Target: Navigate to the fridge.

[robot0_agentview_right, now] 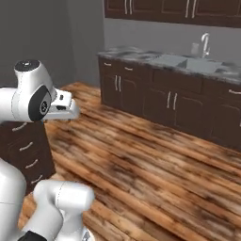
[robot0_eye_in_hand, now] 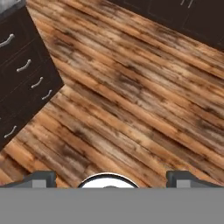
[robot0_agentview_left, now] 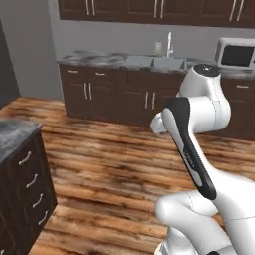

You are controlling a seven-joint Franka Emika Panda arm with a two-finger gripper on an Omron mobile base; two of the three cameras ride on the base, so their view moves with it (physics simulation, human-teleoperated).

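The fridge is out of view. My gripper (robot0_eye_in_hand: 111,180) points down at the wooden floor (robot0_eye_in_hand: 131,96), its two dark fingertips (robot0_eye_in_hand: 40,179) far apart with nothing between them, so it is open. The white hand (robot0_agentview_right: 65,107) is held folded close to the arm, over the floor between the island and the counter run. The arm's dark-striped link (robot0_agentview_left: 191,149) rises in the foreground of the left base view.
A dark island cabinet with drawers (robot0_agentview_left: 22,184) stands close on the left, also the drawers (robot0_eye_in_hand: 22,70). Ahead runs a dark wooden counter (robot0_agentview_left: 114,94) with a sink (robot0_agentview_right: 188,61), faucet (robot0_agentview_left: 170,45) and microwave (robot0_agentview_left: 236,54). A dark tall panel (robot0_agentview_left: 6,69) sits at the far left.
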